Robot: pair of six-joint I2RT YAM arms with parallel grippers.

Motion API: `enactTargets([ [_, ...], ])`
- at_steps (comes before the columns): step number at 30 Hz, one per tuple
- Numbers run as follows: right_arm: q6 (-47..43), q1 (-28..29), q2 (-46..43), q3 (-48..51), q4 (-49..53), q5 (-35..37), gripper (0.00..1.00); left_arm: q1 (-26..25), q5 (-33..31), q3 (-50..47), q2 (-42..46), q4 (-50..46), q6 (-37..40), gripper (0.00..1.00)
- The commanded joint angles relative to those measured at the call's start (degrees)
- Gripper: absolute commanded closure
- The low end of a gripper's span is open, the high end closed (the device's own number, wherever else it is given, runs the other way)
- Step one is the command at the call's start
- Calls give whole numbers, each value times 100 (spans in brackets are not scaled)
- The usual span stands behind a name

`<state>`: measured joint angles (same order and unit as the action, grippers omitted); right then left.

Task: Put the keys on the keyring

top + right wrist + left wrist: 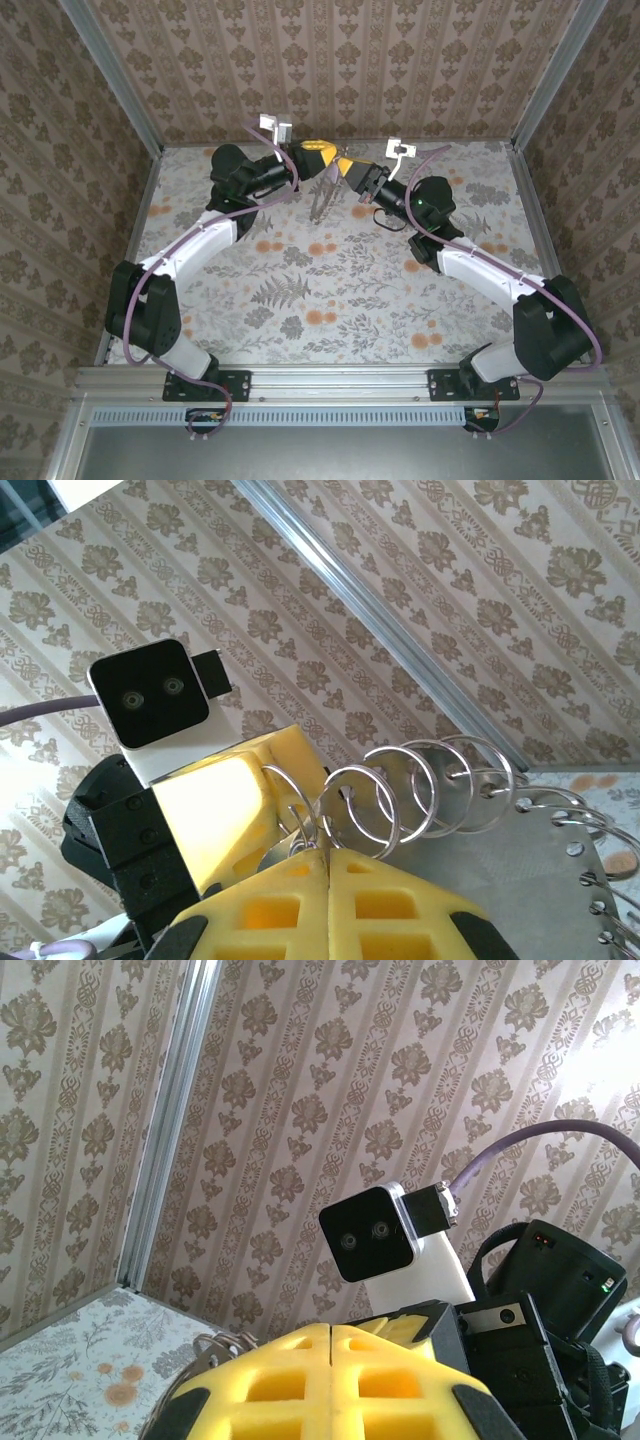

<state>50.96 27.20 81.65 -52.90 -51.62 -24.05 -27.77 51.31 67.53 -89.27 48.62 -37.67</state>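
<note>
The keyring is a string of silver wire rings [393,818] linked together, held in the air between my two raised grippers at the back of the table. A flat grey metal sheet [540,880] with holes along its edge hangs from the rings, and the bunch [321,200] dangles below the grippers. My right gripper [327,852] is shut, pinching a small ring and a flat metal piece at its tips. My left gripper [331,1327] is shut with a clean seam; rings [215,1345] show beside its left finger. One ring lies against that finger [215,800]. In the top view the left gripper [322,155] and the right gripper [348,170] nearly touch.
Patterned walls stand close behind and on both sides, with a metal corner post [165,1150] near the left gripper. The floral table top [330,290] lies well below both grippers. Each wrist camera faces the other: the right one [370,1232], the left one [150,695].
</note>
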Motion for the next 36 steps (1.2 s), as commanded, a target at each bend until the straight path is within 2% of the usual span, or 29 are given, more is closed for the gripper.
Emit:
enactTargets([
  [1,94,22,82,-78,29,-194,100,-79,-75,47,249,532,59,100],
  [11,19,-11,-93,-13,191,-74,100,-88,-95,-11,237,558,41,100],
  [14,15,-62,-158,48,226,-12,77,-88,-122,-35,259,563,41,100],
  [16,-17,-108,-371,95,289,23,68,-88,-135,-47,254,564,42,100],
  [18,-42,-173,-499,165,356,98,63,-88,-122,-47,258,573,36,100],
  [27,-192,-336,-809,176,485,271,58,-88,-196,-82,265,572,24,100],
  [36,155,-338,-66,-283,-336,-112,55,-97,-249,-91,225,689,-95,100],
])
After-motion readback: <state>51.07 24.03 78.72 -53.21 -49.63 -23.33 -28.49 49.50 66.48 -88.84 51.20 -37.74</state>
